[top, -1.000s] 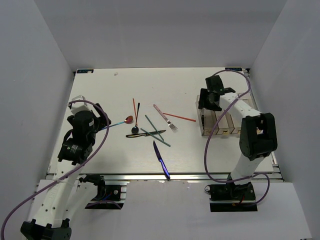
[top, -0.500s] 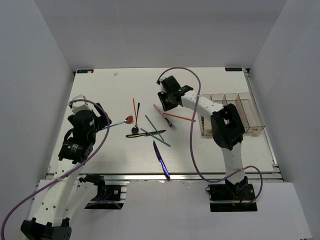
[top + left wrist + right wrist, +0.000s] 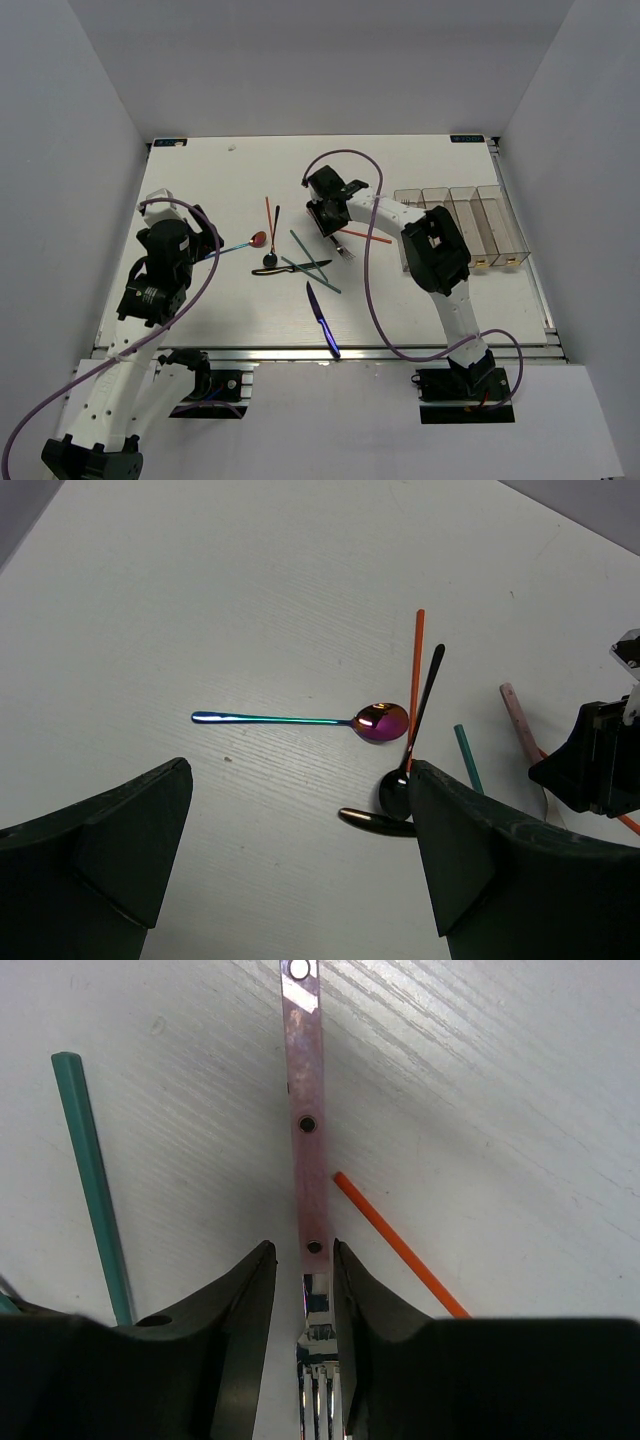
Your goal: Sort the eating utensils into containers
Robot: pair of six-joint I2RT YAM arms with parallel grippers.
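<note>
Fork (image 3: 307, 1150) neck between right pincer's part-open fingers — handle jutting ahead.

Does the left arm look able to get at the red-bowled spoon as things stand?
Likely yes: the left gripper is open above the red-bowled spoon, whose handle lies alone on bare table.

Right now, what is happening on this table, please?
The right gripper has its fingers part open around the pink-handled fork, where the handle meets the neck. The fork seems to lie flat on the table. The left gripper is wide open near the red-bowled spoon, holding nothing. The blue knife lies loose, away from the containers on the right.
</note>
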